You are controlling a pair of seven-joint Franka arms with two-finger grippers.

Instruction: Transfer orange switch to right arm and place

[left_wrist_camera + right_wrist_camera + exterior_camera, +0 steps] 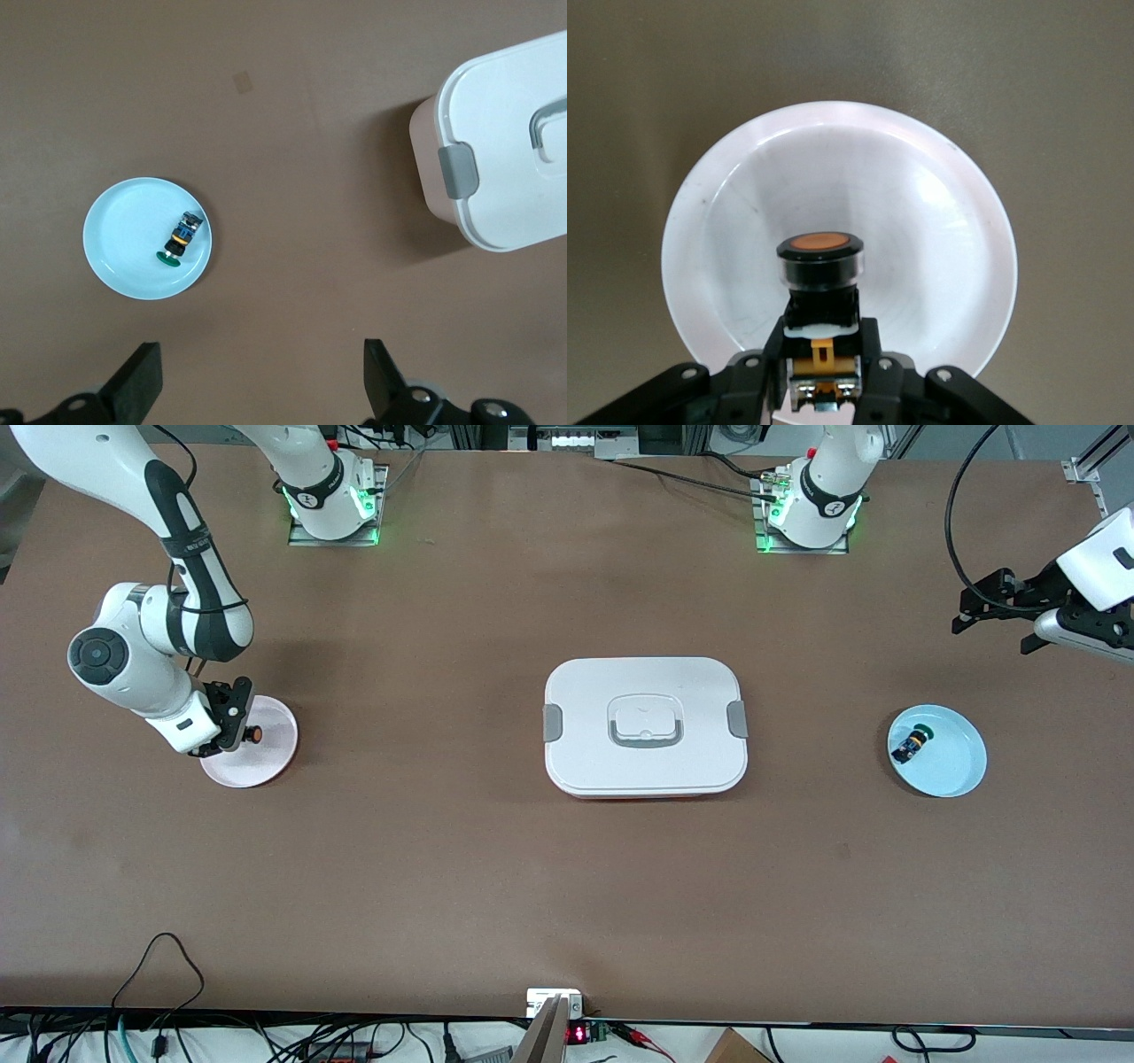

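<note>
You are at the placing step: the right end effector [822, 376] grips the orange switch [820, 258] just over the pink plate [270, 751]. Next, lower it gently and release. The left end effector [261, 376] waits open, high near the blue plate [120, 257].

The brown counter [461, 868] fills nearly the whole front view and carries three things directly on its surface. A white lidded box [645, 726] with grey side clips and a handle on top sits just right of the frame's centre, a pale pink plate [266, 766] lies at middle left, and a light blue plate [952, 766] lies at middle right. Both arm bases are bolted along the counter's top edge.
</note>
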